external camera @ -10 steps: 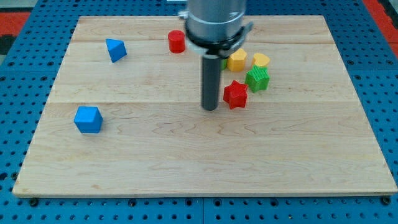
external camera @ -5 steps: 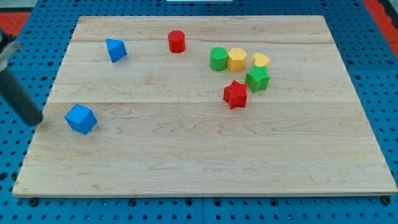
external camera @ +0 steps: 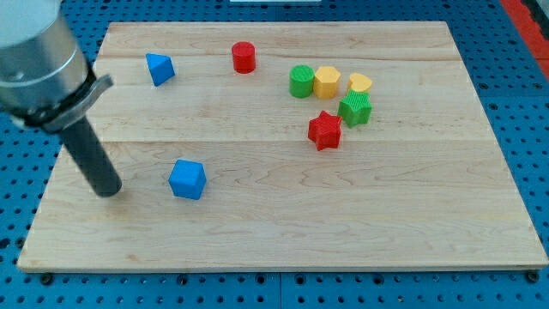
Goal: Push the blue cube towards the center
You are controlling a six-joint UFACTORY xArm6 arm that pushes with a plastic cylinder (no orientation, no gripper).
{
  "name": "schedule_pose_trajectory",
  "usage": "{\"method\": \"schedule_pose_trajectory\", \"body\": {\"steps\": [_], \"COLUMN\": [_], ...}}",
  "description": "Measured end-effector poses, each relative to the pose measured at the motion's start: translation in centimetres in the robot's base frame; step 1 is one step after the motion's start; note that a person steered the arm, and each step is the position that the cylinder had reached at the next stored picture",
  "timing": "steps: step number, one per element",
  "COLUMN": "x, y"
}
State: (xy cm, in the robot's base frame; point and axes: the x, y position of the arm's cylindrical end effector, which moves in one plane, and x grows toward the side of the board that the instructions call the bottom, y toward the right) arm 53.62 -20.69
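Observation:
The blue cube [external camera: 187,179] sits on the wooden board [external camera: 283,223], left of the middle and toward the view's bottom. My tip [external camera: 108,190] rests on the board to the cube's left, with a gap of about a cube's width between them. The dark rod rises from it up to the grey arm body at the view's top left.
A blue triangular block [external camera: 159,68] lies at the top left and a red cylinder [external camera: 244,57] at the top middle. Right of centre sit a green cylinder [external camera: 301,81], a yellow block [external camera: 327,81], a yellow heart-like block [external camera: 360,83], a green block [external camera: 355,109] and a red star [external camera: 325,130].
The blue cube has slid to the right and slightly down, toward the middle. My tip moved from off the board's left edge onto the board, following behind the cube.

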Motion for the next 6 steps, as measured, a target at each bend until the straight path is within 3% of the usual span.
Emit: {"method": "schedule_pose_trajectory", "body": {"steps": [1, 2, 3, 5, 6], "x": [0.6, -2.3, -4.7, -1.8, -5.5], "y": [5.3, 14.1, 16.8, 7.7, 7.1]}}
